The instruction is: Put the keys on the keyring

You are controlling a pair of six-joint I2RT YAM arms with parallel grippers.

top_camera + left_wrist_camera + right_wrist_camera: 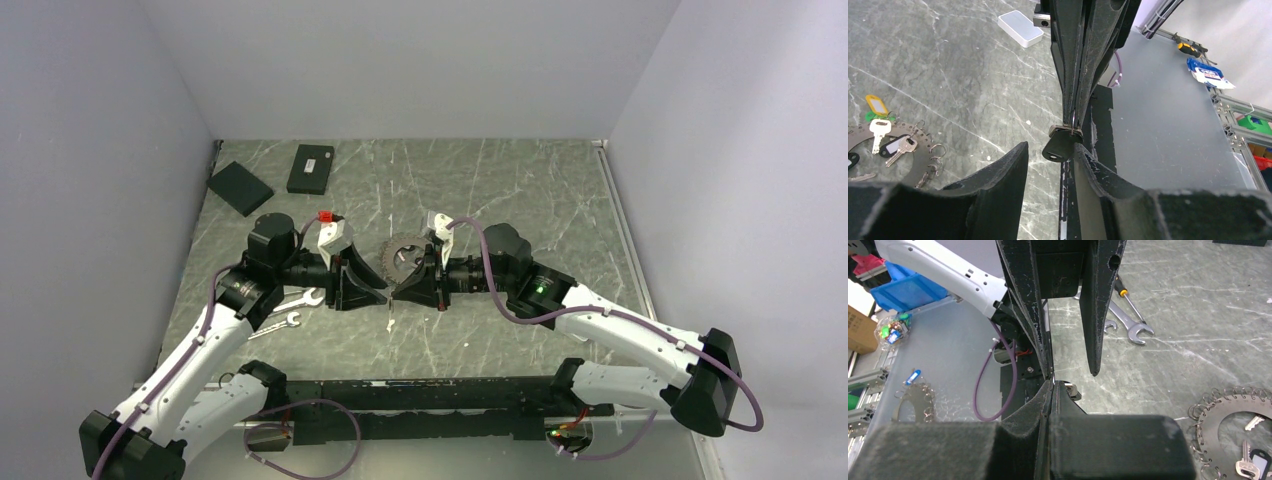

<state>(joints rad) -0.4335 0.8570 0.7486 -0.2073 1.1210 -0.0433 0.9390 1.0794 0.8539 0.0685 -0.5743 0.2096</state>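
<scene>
The right gripper (1050, 386) is pinched tight on the metal blade of a single key (1058, 150). The key's black plastic head hangs between the fingers of the left gripper (1052, 145), which stands open around it without clamping. In the top view this meeting sits at the centre of the frame, just below the keyring (403, 258), which lies flat on the table (500, 190). More keys (888, 140) rest inside its hole, at the lower left of the left wrist view. The key looks light, stiff and slick on its bare metal, so the plastic head likely offers the surer hold. The keyring seems thin and rigid, its small split rings (1200, 410) springy and fiddly. The flat plate should take a hold better than the rings.
</scene>
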